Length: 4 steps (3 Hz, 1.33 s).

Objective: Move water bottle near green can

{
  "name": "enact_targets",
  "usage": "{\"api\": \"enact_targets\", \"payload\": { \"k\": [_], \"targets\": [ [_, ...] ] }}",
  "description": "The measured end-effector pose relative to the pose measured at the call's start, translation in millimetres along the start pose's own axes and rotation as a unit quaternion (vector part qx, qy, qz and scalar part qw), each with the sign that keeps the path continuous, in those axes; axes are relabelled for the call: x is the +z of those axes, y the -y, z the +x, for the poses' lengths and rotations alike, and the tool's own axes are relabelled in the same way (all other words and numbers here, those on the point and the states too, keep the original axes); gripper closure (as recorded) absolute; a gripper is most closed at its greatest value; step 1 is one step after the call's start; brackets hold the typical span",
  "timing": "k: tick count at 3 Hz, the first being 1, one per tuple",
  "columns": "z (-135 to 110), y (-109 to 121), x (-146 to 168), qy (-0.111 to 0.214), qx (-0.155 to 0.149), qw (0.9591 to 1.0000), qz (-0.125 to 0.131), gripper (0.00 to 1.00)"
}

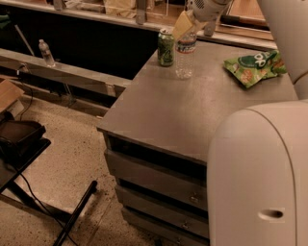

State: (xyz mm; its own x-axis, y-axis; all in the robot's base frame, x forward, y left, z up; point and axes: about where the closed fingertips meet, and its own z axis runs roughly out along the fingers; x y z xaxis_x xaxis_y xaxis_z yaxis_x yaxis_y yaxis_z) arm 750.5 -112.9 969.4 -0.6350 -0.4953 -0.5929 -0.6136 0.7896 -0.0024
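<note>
Hidden/cut off first: the tan-tipped gripper (186, 26) on the white robot arm (208, 6) sits at the top of the frame, right over the neck of the clear ribbed plastic water bottle (185, 56). It covers the cap, so the cap isn't visible. Can't tell if the gripper is clamped on the neck or let go, since the contact spot is masked by the gripper itself. The arm runs out of frame at the top.

The bottle stands upright on the flat grey table top (183, 113), near the back edge. Its label band, red/white/dark, sits high on the body, w/ see-through ribs below. The small green drink can (166, 47) w/ silver top rim is upright just beside it, on the bottle's left in view. The gap is very narrow and I can't tell whether they touch. The bottle is taller than the can.

A flat green snack bag (252, 67) lies at the table's right side, well apart from the bottle. A big rounded white robot body (255, 173) fills the lower right, hiding the table's front-right corner and part of the dark drawers (154, 180). A small clear bottle (46, 52) stands on a ledge far left. A black stand (19, 141) at lower left is cut off by the frame edge.
</note>
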Motion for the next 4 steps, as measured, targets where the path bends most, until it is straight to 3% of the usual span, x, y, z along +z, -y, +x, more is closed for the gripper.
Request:
{"api": "enact_targets", "payload": {
  "k": [2,3,4],
  "targets": [
    [-0.4,-1.7,7.7,-0.003,0.0,1.0,-0.003,0.36],
    [-0.2,-3.1,13.5,-0.006,-0.001,1.0,-0.005,0.04],
    [-0.1,-3.6,15.6,-0.007,-0.001,1.0,-0.006,0.0]
  ]
}}
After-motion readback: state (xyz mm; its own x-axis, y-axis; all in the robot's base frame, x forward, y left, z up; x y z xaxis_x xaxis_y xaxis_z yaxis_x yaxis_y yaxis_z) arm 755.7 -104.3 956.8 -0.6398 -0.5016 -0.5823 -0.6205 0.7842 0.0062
